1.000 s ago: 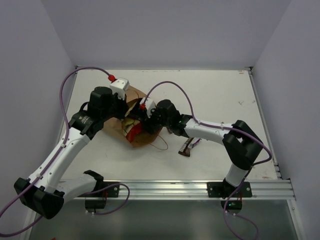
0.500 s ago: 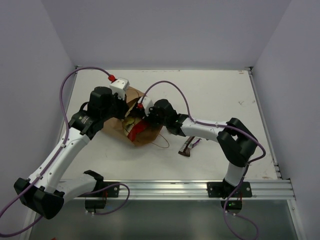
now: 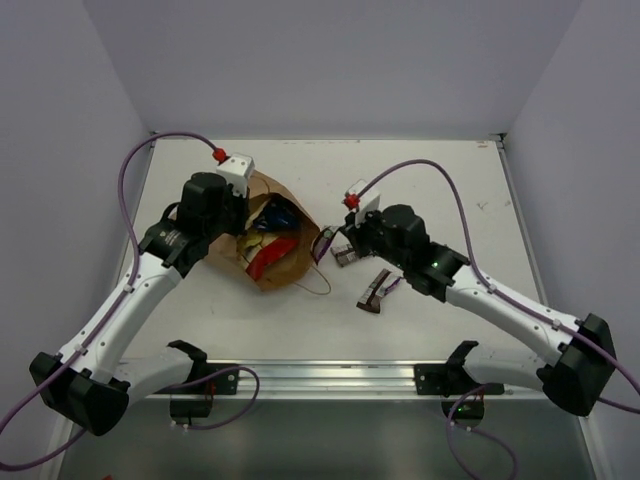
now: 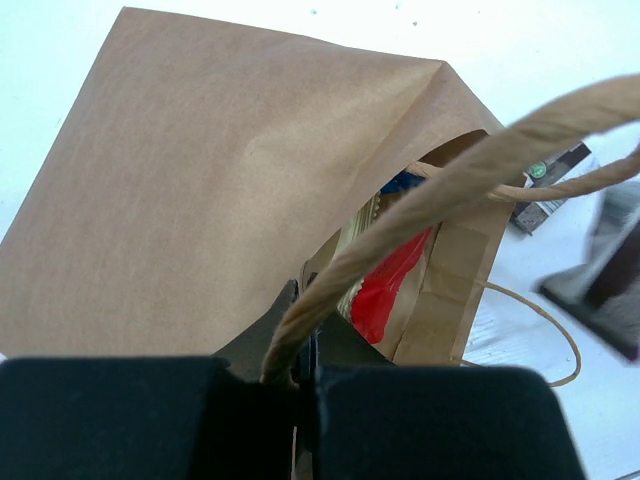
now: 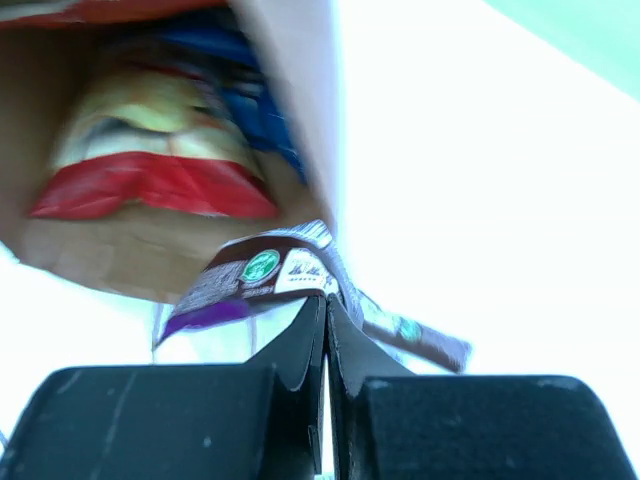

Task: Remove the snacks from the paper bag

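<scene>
- Nearest us, a loose brown candy bar lay on the tabletop, its long axis running near-to-far.
- The right jaws were clamped on a second brown wrapper, just outside the bag's mouth.
- The kraft paper bag lay on its side left of centre, mouth toward the right arm, with a red chip bag and a blue chip bag inside.
- The left jaws pinched its twine handle.

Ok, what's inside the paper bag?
Through the mouth of the paper bag you can see a red chip bag, a yellow-cream chip bag and a blue chip bag. Anything deeper is covered by the paper wall and those bags.
</scene>
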Controlling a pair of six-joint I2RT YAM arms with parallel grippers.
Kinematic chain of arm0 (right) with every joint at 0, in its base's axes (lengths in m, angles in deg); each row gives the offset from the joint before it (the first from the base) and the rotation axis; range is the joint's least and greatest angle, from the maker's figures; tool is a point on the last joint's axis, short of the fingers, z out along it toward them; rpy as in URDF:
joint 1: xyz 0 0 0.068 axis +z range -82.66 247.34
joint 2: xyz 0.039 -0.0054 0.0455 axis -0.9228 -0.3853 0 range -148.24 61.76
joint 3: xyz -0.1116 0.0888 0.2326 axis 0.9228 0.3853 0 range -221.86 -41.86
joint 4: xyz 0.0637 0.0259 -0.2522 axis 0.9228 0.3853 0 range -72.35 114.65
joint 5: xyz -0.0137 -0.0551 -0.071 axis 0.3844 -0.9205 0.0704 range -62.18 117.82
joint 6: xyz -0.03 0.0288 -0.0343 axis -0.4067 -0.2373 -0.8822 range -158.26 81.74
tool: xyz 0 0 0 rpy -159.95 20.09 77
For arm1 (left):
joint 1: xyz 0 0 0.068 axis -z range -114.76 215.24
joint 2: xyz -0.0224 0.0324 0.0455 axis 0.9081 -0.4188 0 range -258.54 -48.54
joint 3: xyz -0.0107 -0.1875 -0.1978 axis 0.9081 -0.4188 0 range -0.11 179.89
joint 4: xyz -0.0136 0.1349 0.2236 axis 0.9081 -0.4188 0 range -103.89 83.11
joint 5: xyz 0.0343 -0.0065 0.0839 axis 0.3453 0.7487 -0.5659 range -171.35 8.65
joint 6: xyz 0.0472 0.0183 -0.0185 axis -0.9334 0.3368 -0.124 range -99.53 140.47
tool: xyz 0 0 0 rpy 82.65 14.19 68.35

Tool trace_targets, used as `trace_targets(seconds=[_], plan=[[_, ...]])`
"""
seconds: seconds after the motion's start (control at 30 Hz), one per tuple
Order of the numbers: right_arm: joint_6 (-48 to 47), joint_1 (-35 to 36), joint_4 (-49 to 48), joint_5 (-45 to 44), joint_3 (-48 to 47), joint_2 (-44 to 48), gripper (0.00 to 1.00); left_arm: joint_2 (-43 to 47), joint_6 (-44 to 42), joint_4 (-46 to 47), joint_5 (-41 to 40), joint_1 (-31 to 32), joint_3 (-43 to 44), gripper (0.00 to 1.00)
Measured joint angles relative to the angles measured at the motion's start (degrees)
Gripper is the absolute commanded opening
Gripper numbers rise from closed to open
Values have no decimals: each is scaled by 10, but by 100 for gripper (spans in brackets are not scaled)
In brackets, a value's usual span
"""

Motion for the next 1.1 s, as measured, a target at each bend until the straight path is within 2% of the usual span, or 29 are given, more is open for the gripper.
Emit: trace_targets(seconds=[0.07,0.17,0.27,0.37,0.4,0.43,0.47,0.53,0.6,0.73,0.83,0.93,1.0,1.1], plan=[[38,-31,25,-22,21,37,0,-3,0,0,-8,0,0,0],[97,-114,55,-37,44,59,0,-3,-1,0,-15,0,0,0],[147,-193,87,-47,52,56,0,-3,-1,0,-15,-1,0,0],[179,-241,94,-44,48,26,2,-2,-1,2,-12,-1,0,0],[189,-254,95,-43,43,6,12,-2,-2,2,-8,-1,0,0],[201,-266,95,-40,36,-19,27,-1,-3,2,-5,-1,0,0],[212,-277,96,-40,29,-44,49,0,-5,3,-1,-1,-1,0],[226,-292,102,-46,15,-90,60,2,-5,4,6,-1,-2,0],[229,-296,111,-45,7,-120,64,3,-6,4,13,-2,-2,0],[211,-262,113,-30,8,-95,66,4,-9,3,24,-4,-2,0],[169,-179,75,-9,9,-34,66,5,-9,-1,29,-4,-1,0],[115,-92,-2,31,9,6,66,5,-9,-9,31,-4,7,0],[76,-49,-58,58,8,4,66,6,-9,-14,31,-4,13,0],[24,-9,-115,83,-11,-50,66,6,-9,-20,32,-4,23,0]])
